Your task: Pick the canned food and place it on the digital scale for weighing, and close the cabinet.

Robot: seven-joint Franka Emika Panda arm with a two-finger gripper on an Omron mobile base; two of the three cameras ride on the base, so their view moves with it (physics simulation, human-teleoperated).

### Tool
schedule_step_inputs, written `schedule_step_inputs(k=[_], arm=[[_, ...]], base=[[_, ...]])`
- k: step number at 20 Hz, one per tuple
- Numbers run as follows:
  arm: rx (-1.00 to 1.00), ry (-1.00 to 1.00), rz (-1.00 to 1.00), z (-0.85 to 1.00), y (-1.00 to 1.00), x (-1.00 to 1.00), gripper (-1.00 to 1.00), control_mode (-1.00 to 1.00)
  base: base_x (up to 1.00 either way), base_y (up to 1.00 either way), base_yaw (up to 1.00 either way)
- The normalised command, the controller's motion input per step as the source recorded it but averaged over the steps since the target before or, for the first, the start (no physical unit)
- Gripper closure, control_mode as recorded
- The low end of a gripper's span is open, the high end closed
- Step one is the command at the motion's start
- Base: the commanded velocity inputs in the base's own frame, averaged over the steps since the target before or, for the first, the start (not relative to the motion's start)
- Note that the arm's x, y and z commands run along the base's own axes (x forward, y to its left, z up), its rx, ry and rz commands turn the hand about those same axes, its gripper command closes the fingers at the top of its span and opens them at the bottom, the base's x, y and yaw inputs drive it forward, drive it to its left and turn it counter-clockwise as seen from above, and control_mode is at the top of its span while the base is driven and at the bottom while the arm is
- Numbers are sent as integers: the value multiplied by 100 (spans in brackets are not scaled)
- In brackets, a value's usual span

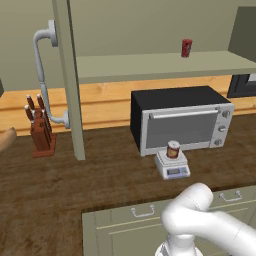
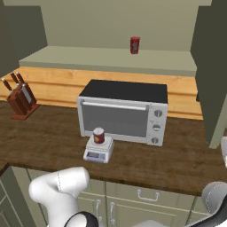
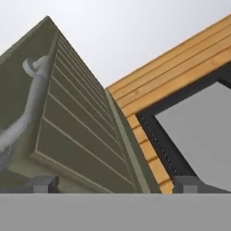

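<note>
The canned food [image 1: 173,149] [image 2: 99,135] stands upright on the digital scale [image 1: 173,169] [image 2: 98,151], on the wooden counter just in front of the toaster oven. The cabinet stands open: its left door [image 1: 69,75] juts out edge-on with its bar handle [image 1: 42,75], and its right door [image 2: 213,66] swings out at the right. In the hand view my gripper [image 3: 116,184] is open with nothing between its fingertips [image 3: 43,183], close to a panelled cabinet door [image 3: 76,135] whose handle [image 3: 28,106] lies to the left.
A silver-and-black toaster oven [image 1: 180,122] [image 2: 122,113] sits behind the scale. A slim red can [image 1: 186,48] [image 2: 135,45] stands on the cabinet shelf. A knife block [image 1: 41,131] [image 2: 20,99] is at the counter's left. Drawers [image 1: 145,215] run below the counter edge.
</note>
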Motion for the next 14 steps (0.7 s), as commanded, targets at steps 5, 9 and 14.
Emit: schedule_step_inputs(k=[5,9,14], arm=[[-23,-11,2,100,82,-29,-100,-100],[-38,4,0,76,100,11,-100,-100],[-52,22,0,19,100,71,-100,-100]], base=[[0,0,0],[0,0,0],[0,0,0]])
